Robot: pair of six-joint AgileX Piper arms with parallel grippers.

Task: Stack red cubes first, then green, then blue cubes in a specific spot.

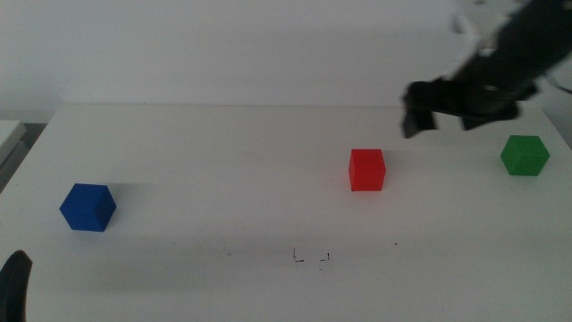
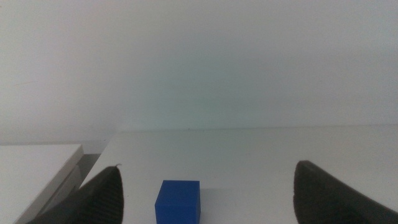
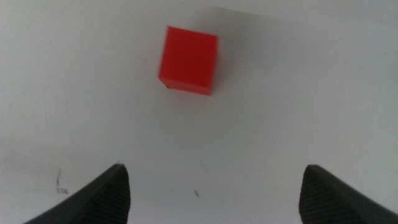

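The red cube (image 1: 366, 169) sits on the white table, right of the middle. My right gripper (image 1: 440, 116) hovers above and to the right of it, open and empty. In the right wrist view the red cube (image 3: 188, 60) lies ahead of the wide-apart jaws, and the gripper (image 3: 216, 167) is apart from it. The green cube (image 1: 524, 155) sits at the far right. The blue cube (image 1: 88, 207) sits at the far left. The pen scribbles of the spot (image 1: 311, 258) are near the front middle. My left gripper (image 1: 13, 282) waits at the bottom-left corner, open, with the blue cube (image 2: 178, 201) ahead of it.
A lone tiny black dot (image 1: 397, 243) lies right of the scribbles. The table's far edge (image 1: 223, 106) meets a white wall. A white ledge (image 2: 37, 168) stands beside the table's left side.
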